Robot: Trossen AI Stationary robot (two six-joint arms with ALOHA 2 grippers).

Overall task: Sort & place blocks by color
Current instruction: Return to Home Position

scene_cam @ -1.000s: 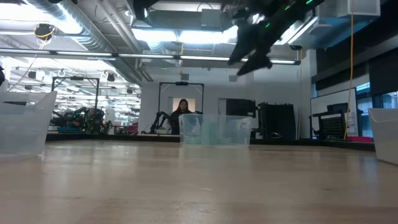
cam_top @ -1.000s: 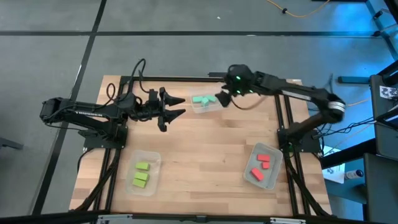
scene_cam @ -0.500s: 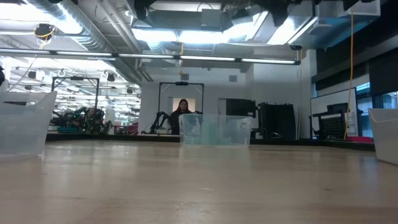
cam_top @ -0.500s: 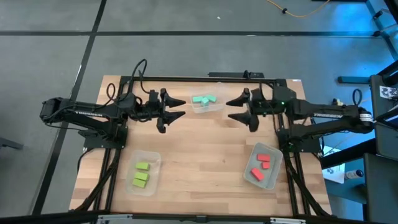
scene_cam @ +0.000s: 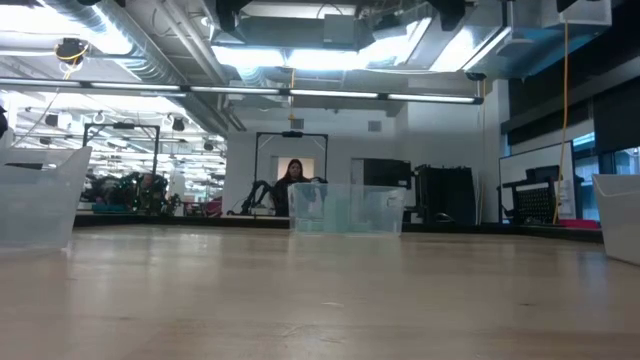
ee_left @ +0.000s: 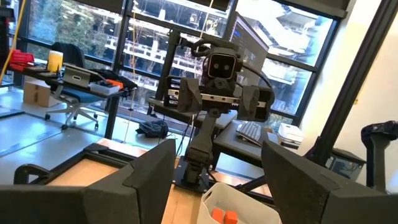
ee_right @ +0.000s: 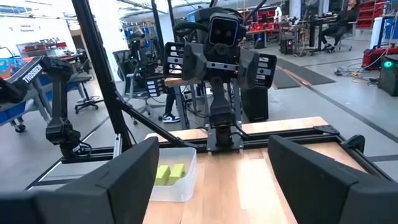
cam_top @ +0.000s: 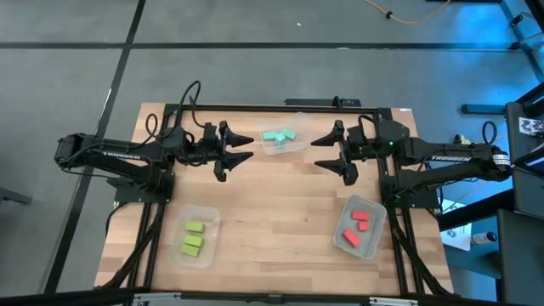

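Every block lies inside a tub, sorted by colour. Three teal blocks [cam_top: 280,136] fill the tub at the far middle, three lime green blocks [cam_top: 193,239] the near-left tub, three red-pink blocks [cam_top: 356,226] the near-right tub. My left gripper [cam_top: 252,145] is open and hovers level, left of the teal tub. My right gripper [cam_top: 316,153] is open and hovers level, right of that tub, facing the left one. The left wrist view shows the red-pink blocks [ee_left: 221,215]; the right wrist view shows the green blocks [ee_right: 169,173].
Three tubs stand on the wooden table: far middle [cam_top: 283,147], near left [cam_top: 206,216], near right [cam_top: 371,248]. The low view shows them as the middle tub [scene_cam: 349,208], one at the left edge [scene_cam: 36,195] and one at the right edge [scene_cam: 621,217]. Bare wood [cam_top: 272,212] lies between the tubs.
My right arm has drawn back from above the teal tub toward the table's right edge and turned to a level pose with its fingers pointing left. It has left the low view. The blocks and tubs have stayed in place.
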